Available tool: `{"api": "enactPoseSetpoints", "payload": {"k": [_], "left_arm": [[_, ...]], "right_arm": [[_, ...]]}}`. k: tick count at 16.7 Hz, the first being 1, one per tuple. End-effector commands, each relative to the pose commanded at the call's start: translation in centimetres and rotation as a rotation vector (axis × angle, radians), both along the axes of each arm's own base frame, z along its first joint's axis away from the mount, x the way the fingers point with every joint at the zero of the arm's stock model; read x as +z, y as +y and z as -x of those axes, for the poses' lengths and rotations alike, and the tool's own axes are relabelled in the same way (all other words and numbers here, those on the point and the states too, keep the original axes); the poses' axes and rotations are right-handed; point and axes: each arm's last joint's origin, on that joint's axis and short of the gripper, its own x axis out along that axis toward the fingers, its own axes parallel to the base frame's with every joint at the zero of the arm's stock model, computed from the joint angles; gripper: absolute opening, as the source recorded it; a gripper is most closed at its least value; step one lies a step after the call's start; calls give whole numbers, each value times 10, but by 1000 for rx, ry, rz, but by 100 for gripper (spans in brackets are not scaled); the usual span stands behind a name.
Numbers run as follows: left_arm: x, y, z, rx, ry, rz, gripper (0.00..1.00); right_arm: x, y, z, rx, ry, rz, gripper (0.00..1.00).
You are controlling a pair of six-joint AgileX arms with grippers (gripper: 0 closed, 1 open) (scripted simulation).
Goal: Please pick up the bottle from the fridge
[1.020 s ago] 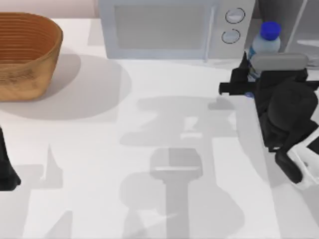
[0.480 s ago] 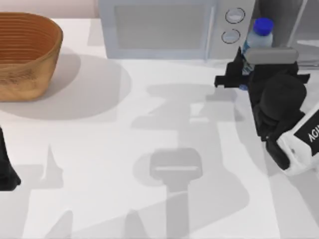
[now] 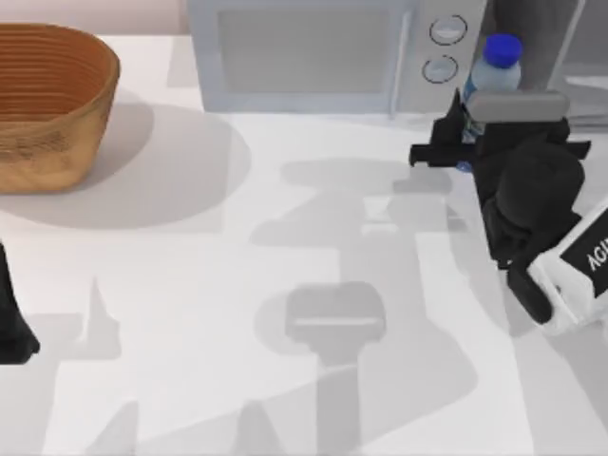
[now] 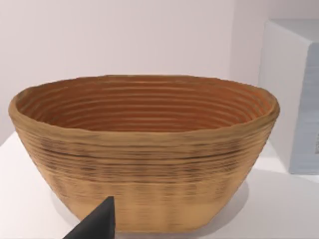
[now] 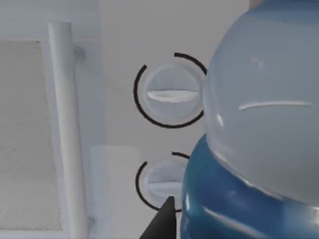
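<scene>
Right gripper [image 3: 470, 133] at the table's far right, fingers closed around the bottle [image 3: 494, 68], bottle upright just in front of the fridge [image 3: 541, 38], beside the microwave [image 3: 313, 57], left arm [image 3: 11, 318] parked at left edge near the basket [image 3: 47, 104]

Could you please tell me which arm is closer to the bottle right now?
The right. The right gripper is right at the bottle, while the left gripper sits parked at the table's left edge, far away.

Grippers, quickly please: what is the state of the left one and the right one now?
Left gripper: parked at the table's left edge; cannot be told.
Right gripper: closed on the bottle, held up in front of the microwave.
</scene>
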Motion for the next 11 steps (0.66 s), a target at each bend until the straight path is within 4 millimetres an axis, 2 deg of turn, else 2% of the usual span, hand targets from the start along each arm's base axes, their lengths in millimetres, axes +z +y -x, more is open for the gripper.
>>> {"api": "enactPoseSetpoints", "payload": {"k": [5,11], "left_arm": [[0,0,0,0,0,0,100],[0,0,0,0,0,0,100]], "right_arm": [[0,0,0,0,0,0,98],[0,0,0,0,0,0,100]]}}
